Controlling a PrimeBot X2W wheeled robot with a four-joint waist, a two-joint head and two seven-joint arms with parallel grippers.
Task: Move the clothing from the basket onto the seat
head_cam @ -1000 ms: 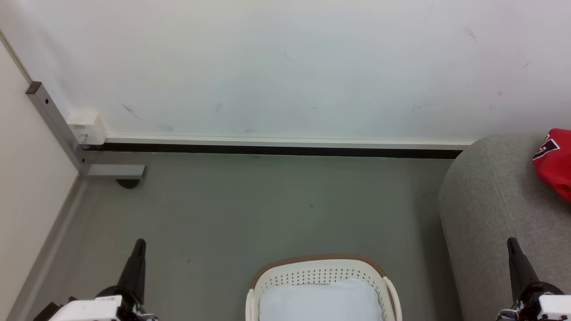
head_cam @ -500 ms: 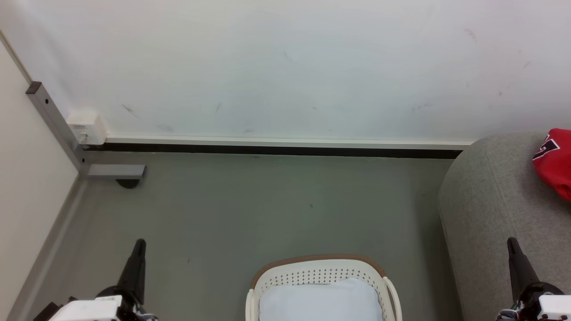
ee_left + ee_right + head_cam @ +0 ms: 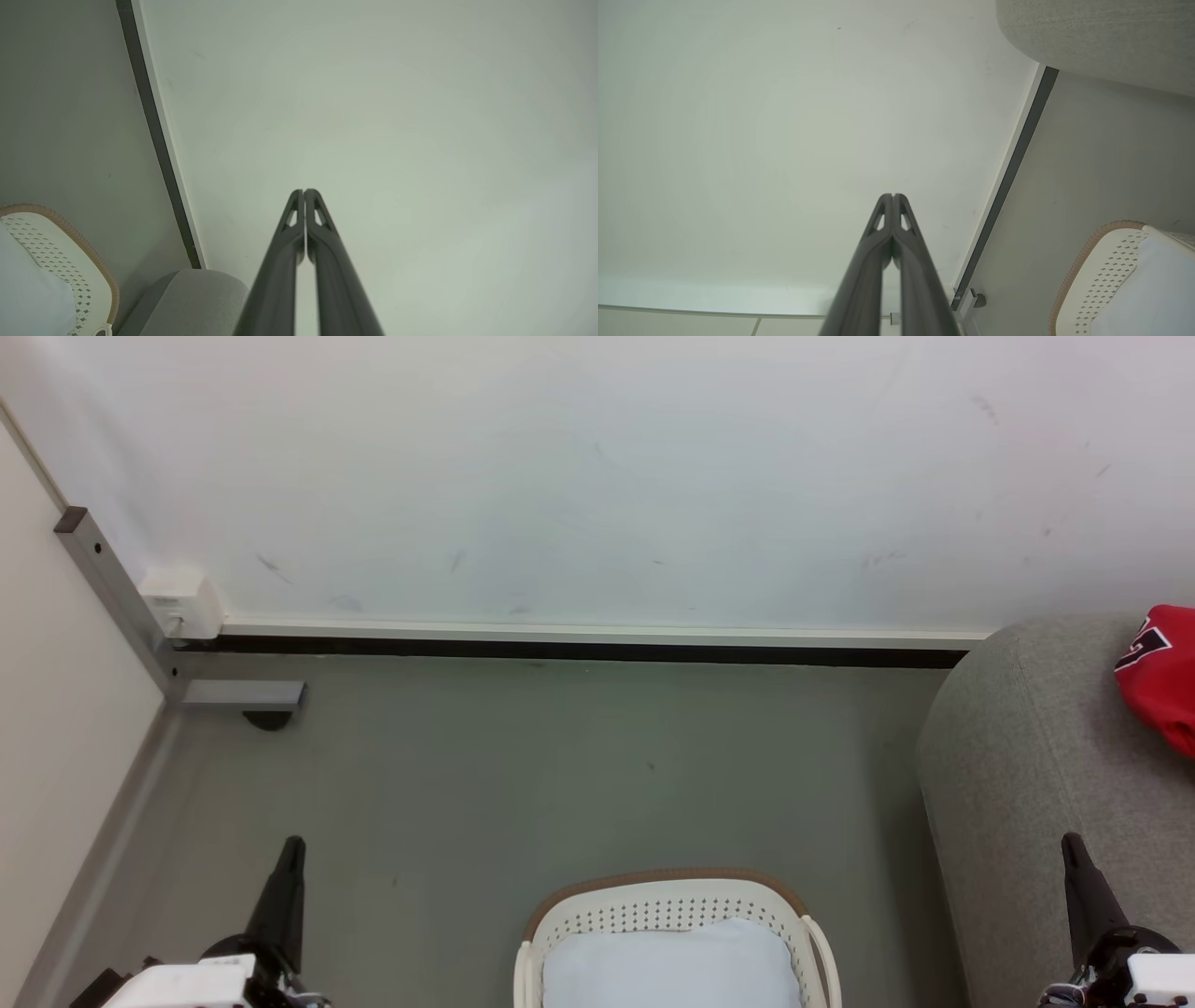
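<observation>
Seen from the head, the red clothing lay on the seat, well apart from the basket, which held a pale blue cloth. The wrist views showed the left hand and right hand each pressed together, empty, facing the wall.

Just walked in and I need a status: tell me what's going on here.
Nothing is being handled. The robot's left gripper and right gripper are both shut and empty, pointing toward the wall. The red jersey lies on the grey sofa at the right. The basket stands on the floor in front of the robot, holding a pale cloth.
</observation>
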